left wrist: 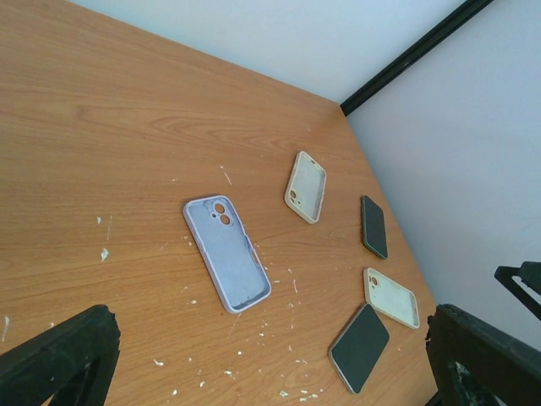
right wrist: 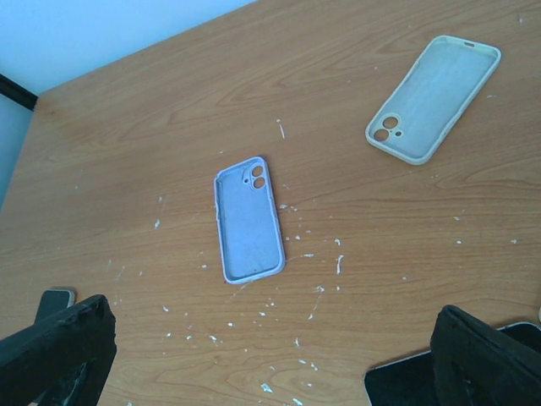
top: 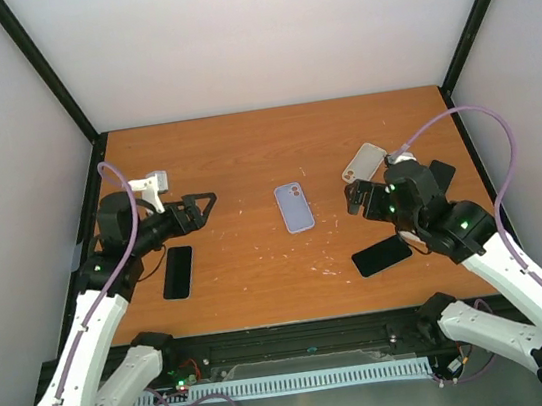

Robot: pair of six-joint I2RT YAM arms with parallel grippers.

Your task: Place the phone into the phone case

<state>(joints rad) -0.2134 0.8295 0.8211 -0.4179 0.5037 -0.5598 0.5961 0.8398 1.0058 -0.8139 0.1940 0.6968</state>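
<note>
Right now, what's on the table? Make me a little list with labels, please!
middle: lavender soft phone case, empty
far right: cream rubbery phone case, empty
near right: second cream phone case, next to a flat black phone
right edge: dark slim phone
near left: black rectangular phone
left jaws: open, holding nothing
right jaws: open, holding nothing
phone in a case: not yet

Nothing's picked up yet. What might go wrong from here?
Mismatch: a lavender case and a cream case both lie out, with a left phone and a right phone to choose from. Both phones lie flat; a grasp may slip. The case is loose and may slide under pressure.
</note>
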